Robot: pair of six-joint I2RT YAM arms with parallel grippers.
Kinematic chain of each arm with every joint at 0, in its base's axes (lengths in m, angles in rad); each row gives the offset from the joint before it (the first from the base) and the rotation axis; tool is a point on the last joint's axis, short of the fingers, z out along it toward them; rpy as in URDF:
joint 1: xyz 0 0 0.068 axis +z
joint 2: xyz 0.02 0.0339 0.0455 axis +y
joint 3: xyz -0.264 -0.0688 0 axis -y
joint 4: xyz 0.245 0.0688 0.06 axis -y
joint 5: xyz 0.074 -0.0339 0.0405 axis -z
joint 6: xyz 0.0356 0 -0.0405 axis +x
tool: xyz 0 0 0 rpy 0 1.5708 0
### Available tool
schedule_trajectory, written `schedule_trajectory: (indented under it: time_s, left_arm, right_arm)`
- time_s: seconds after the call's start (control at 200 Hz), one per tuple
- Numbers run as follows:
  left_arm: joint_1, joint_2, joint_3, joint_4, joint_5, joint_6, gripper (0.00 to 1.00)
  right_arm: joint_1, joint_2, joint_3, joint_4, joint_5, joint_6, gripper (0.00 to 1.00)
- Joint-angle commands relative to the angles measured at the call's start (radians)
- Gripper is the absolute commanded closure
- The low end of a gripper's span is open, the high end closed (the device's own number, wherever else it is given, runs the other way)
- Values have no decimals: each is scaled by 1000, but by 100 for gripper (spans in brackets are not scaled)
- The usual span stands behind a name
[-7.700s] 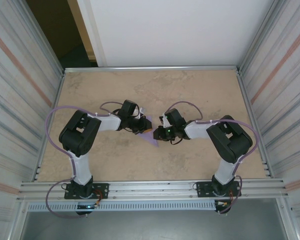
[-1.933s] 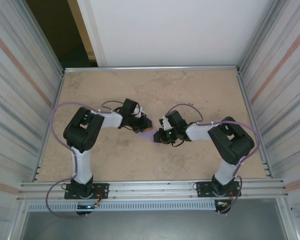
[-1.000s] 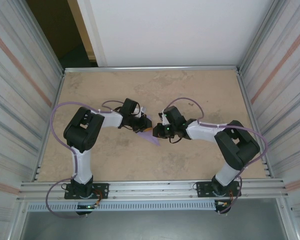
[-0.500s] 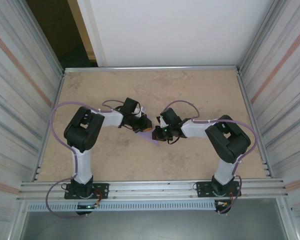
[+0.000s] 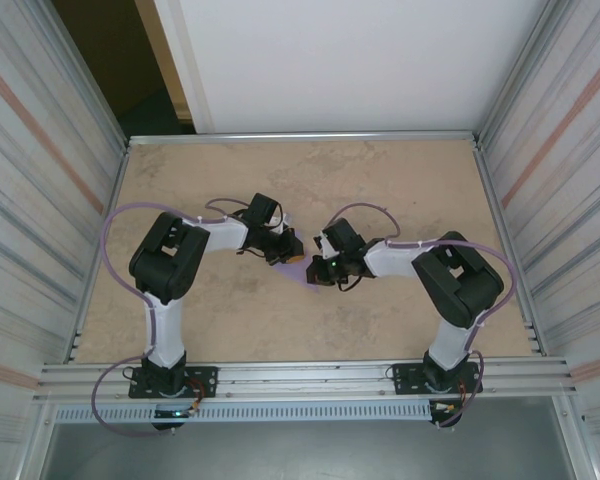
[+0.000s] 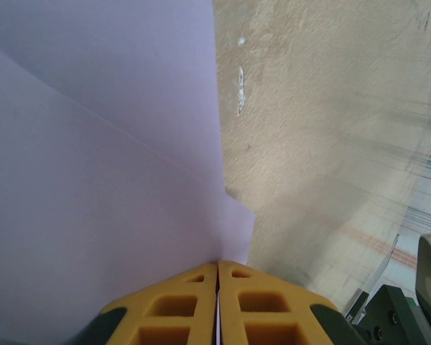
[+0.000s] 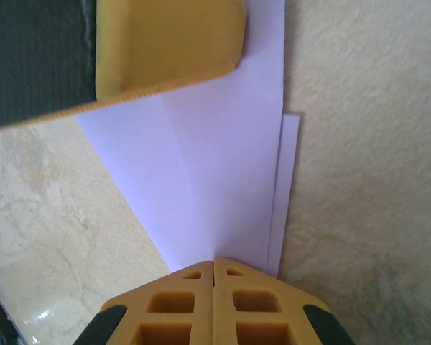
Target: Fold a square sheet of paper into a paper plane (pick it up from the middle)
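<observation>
The lavender paper (image 5: 301, 273) is folded into layers and held between the two grippers a little above the middle of the table. In the left wrist view the folded paper (image 6: 93, 180) covers the left half, with a diagonal crease. My left gripper (image 6: 218, 267) is shut on its edge, the yellow fingertips (image 6: 179, 302) pressed together. In the right wrist view the folded paper (image 7: 215, 180) tapers toward my right gripper (image 7: 214, 263), which is shut on its narrow end. A second layer's edge shows on its right side. The left gripper's yellow finger (image 7: 165, 43) holds the far end.
The tan table top (image 5: 380, 180) lies under both arms, fenced by metal rails (image 5: 300, 135) at the back and corrugated walls (image 5: 550, 150) at the sides. In the top view the left gripper (image 5: 286, 250) and the right gripper (image 5: 318, 268) are nearly touching.
The right arm's elbow swung out to the right and came back in; its gripper ends at about the same height. Both grippers have just closed on the paper, which stays between them.
</observation>
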Motion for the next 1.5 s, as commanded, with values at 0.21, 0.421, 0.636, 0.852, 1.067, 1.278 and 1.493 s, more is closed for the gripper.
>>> schedule_trajectory:
  time_s: [0.21,0.421,0.636,0.852,1.067,1.278,1.493]
  left_arm:
    - [25,83,-1,-191,-149,-11,91]
    - [25,112,5,-196,-138,-11,91]
    - [25,106,8,-189,-121,-13,91]
    - [21,100,9,-183,-105,-25,91]
    - [20,95,12,-179,-89,-33,91]
    - [19,63,34,-174,-57,-23,90]
    - [19,-34,60,-107,11,45,88]
  right_arm:
    - [5,-98,-112,-159,-28,-59,96]
    - [-9,-200,-176,-187,-9,-53,96]
    - [-11,-280,-128,-111,22,-12,94]
    - [10,-140,-6,-52,47,25,96]
    - [7,-17,67,-50,46,27,97]
    - [-1,29,61,-87,60,22,98]
    - [-10,51,32,-139,75,18,98]
